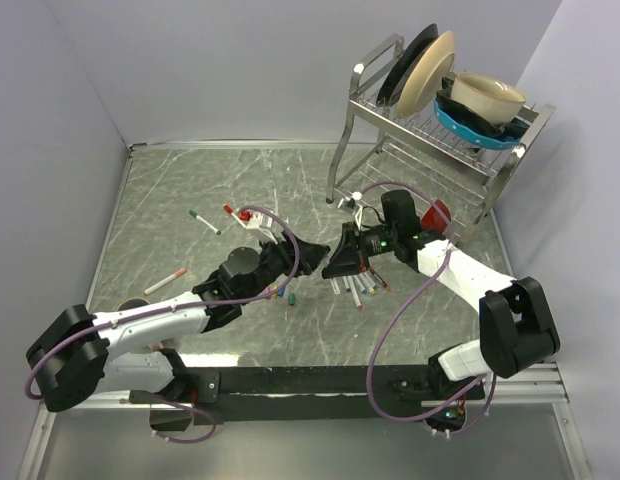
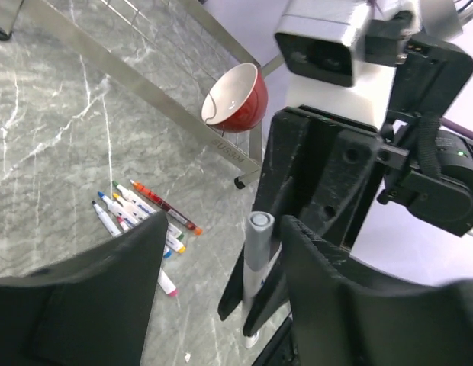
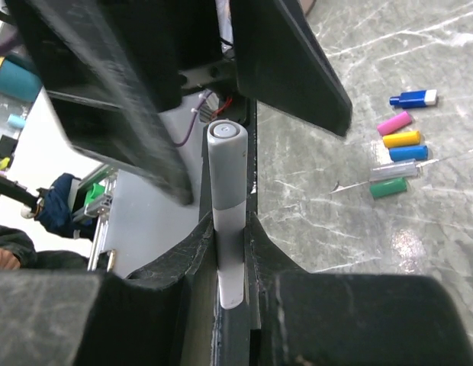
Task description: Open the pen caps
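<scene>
My right gripper [image 3: 231,232] is shut on a white-barrelled marker [image 3: 230,252] whose grey cap [image 3: 225,164] points up. The left gripper [image 2: 225,229] is open, with the grey cap [image 2: 259,240] between its fingers, close to the right finger [image 2: 328,274] and well clear of the left one. The two grippers meet nose to nose at mid-table, left [image 1: 315,253] and right [image 1: 341,264]. Several loose caps [image 3: 400,145], blue, pink, yellow and green, lie on the marble, also in the top view [image 1: 283,293].
A pile of markers [image 1: 360,285] lies under the right gripper and also shows in the left wrist view [image 2: 141,213]. Single markers [image 1: 203,222] [image 1: 165,281] lie to the left. A dish rack [image 1: 440,120] stands back right, with a red bowl [image 2: 236,99] under it.
</scene>
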Robot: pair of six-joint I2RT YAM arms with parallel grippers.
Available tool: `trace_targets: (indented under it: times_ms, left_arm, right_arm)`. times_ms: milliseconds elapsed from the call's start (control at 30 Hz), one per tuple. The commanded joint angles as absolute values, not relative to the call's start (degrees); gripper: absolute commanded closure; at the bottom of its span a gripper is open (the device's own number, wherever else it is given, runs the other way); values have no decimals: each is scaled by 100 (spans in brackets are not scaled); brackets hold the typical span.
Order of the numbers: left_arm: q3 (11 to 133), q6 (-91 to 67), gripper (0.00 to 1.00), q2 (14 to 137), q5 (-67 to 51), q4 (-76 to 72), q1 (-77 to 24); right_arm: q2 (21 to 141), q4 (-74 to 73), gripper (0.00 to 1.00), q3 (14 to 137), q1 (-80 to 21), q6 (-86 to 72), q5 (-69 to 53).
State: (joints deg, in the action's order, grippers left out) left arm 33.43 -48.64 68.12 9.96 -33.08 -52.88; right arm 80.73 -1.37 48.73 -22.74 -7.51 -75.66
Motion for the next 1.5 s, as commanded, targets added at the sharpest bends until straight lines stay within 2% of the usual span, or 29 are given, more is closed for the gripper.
trace_targets:
  times_ms: [0,500,600,633,700,800,933,1167,1467]
  left_arm:
    - [3638,-4772,41,6925,774,-3559,-5238]
    - [3850,-4764,69,7198,115,-3586,-5124]
    - [3876,-4720,79,7216,53,-3586,-5098]
    - [3885,-4702,88,7216,-34,-3569,-5089]
    - [3946,-4641,99,7172,-96,-3420,-5019]
    - [3938,-4614,99,6971,-36,-3200,-4835]
    - [3999,-4649,99,6339,684,-2541,-4370]
    - [3894,-4904,99,5573,844,-2048,-2973]
    - [3376,-5071,99,5072,923,-1644,-2541]
  right_arm:
    - [8103,-114,100,5124,-2320,-668,-7743]
    - [8209,-211,100,5185,-2320,-650,-7620]
    - [8226,-299,100,5221,-2312,-598,-7594]
    - [8227,-316,100,5238,-2320,-580,-7585]
    - [8253,-456,100,5273,-2320,-475,-7568]
    - [8271,-589,100,5317,-2320,-369,-7524]
    - [8349,-624,100,5317,-2364,-343,-7532]
    - [8552,-1476,100,5642,-2610,351,-7225]
    - [8833,-2196,100,5941,-2777,940,-6645]
